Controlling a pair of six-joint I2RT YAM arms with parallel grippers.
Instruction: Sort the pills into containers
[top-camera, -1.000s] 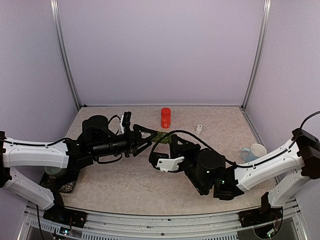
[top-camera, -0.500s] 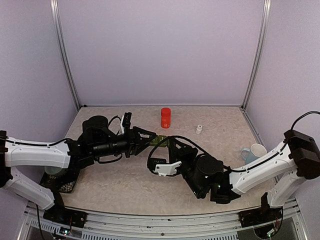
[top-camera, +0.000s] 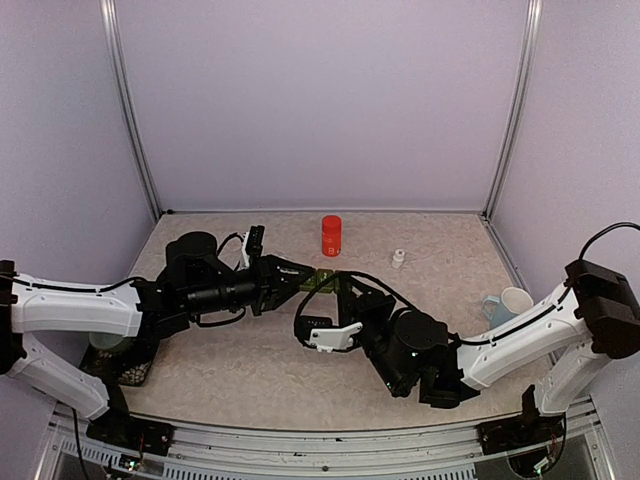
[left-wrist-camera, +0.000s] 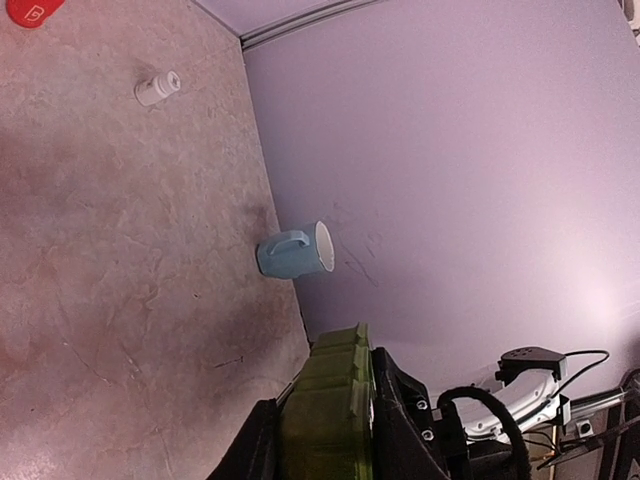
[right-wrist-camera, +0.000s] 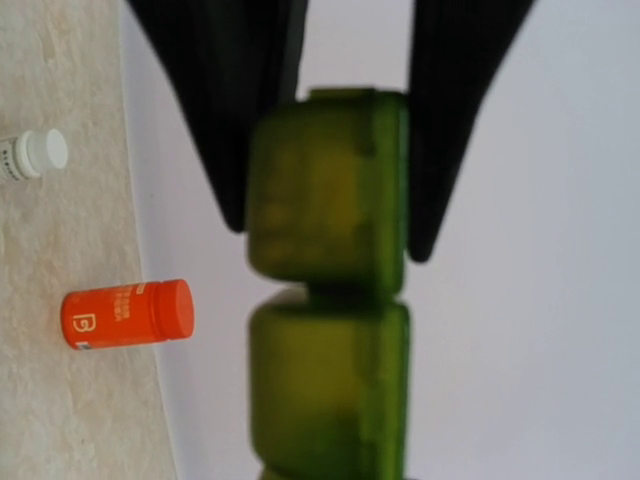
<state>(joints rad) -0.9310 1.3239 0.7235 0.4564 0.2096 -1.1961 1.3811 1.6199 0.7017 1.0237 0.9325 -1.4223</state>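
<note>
Clamping the dark green plastic compartment strip (right-wrist-camera: 330, 380) endwise — left claw (left-wrist-camera: 322, 440) one end, right claw (right-wrist-camera: 328, 240) the other. Its length spans them.

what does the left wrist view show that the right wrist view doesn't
Only left wrist: the pale blue mug by the wall and part of the right arm. Only right wrist: the orange bottle whole; left wrist clips just its edge. Both: the green pill container between end effector fingers, and the small white bottle.
</note>
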